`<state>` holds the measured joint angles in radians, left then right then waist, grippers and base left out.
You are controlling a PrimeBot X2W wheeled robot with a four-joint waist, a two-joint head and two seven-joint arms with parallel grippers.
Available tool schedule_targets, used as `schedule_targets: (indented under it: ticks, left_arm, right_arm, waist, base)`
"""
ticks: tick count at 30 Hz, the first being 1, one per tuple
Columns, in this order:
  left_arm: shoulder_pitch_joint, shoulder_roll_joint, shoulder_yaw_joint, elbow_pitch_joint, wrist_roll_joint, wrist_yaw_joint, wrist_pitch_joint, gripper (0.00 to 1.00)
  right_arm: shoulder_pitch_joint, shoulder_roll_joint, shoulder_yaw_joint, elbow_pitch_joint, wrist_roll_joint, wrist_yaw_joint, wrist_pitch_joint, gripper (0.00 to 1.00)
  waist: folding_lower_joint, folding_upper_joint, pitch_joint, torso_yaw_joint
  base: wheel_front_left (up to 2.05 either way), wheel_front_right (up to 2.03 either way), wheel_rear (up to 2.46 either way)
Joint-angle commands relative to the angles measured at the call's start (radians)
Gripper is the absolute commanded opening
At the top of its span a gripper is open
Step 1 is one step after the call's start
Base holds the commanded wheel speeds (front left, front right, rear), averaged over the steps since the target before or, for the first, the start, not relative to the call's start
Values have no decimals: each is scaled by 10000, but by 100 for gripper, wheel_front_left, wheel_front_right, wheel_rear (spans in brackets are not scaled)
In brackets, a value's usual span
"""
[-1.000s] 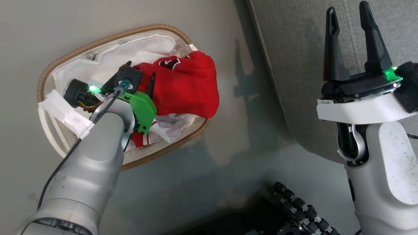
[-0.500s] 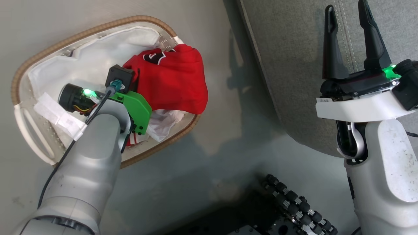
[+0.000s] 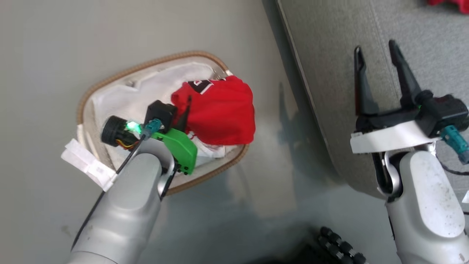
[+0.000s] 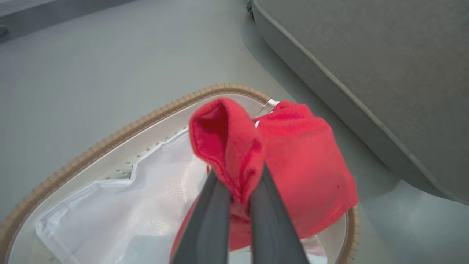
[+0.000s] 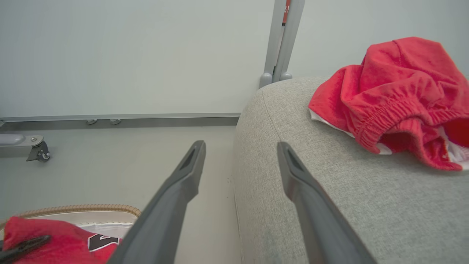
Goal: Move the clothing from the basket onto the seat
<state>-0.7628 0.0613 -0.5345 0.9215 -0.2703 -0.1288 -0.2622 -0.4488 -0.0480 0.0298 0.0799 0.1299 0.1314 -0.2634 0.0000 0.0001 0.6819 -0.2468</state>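
Left claw, head view: the left gripper (image 3: 187, 107) is down in the basket (image 3: 146, 66), its fingers mostly hidden against the bunched red jersey (image 3: 220, 113).
Left arm, head view: the grey forearm rises from the lower left, with the wrist bent down over the basket's near side.
Right claw, head view: the right gripper (image 3: 374, 49) has its fingers spread wide with nothing between them, pointing up over the edge of the seat (image 3: 329, 80).
Writing, head view: a black white-edged number (image 3: 201, 85) on the jersey's top fold is creased and unreadable. The print on the white tag (image 3: 88, 167) at the left wrist is too small to read.
Left claw, left wrist view: the left gripper (image 4: 240, 189) is pinched tight on a fold of the red jersey (image 4: 304, 165) that stands up between the fingers. The rest of the jersey lies against the basket (image 4: 146, 121) rim on the side nearest the seat (image 4: 366, 73), above the liner sheet (image 4: 121, 205).
Right claw, right wrist view: the right gripper (image 5: 241, 146) is spread and empty at the seat (image 5: 311, 183) edge.
Clothing, right wrist view: a red garment (image 5: 395, 95) lies crumpled on the seat, and the red jersey (image 5: 55, 238) is low in the basket (image 5: 80, 209).
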Motion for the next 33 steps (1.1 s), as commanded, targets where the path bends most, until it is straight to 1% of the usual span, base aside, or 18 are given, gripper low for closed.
schedule_targets:
  ticks: [1, 7, 13, 17, 21, 26, 33]
  left_arm:
    - [224, 54, -175, -283, -194, -22, -35, 0]
    - [549, 562, -1012, -1496, -770, -26, -37, 0]
    - [364, 1452, -1749, -2400, -1298, -26, -9, 0]
    - [33, 1928, -2088, -3079, -1582, -26, 127, 0]
    - [-382, 2374, -2264, -3697, -1821, -15, 325, 0]
    - [-912, 2605, -2145, -4265, -1928, 9, 522, 0]
    - [-1244, 2482, -2025, -4609, -2055, 161, 742, 0]
  right_arm:
    - [292, -45, -57, 155, -127, -14, -20, 100]
    - [1022, -45, -229, 798, -362, -14, -20, 100]
    - [1653, -43, -159, 1334, -415, -14, -20, 100]
    - [1968, -45, -17, 1573, -342, -14, -20, 100]
    - [2162, -40, 236, 1728, -392, -14, -20, 100]
    - [2100, -39, 726, 1939, -412, -14, -20, 100]
    - [1460, -37, 1684, 2155, -285, -14, -20, 100]
  waist:
    - [0, -1, -1585, 902]
    - [0, -1, -3234, 1281]
    - [0, -1, -4615, 1407]
    - [0, -1, -5397, 1435]
    - [0, -1, -5919, 1496]
    - [0, -1, -6353, 1554]
    - [0, -1, -6620, 1596]
  base:
    - [0, 0, 0]
    - [0, 0, 0]
    - [0, 0, 0]
    - [0, 0, 0]
    - [0, 0, 0]
    - [0, 0, 0]
    - [0, 0, 0]
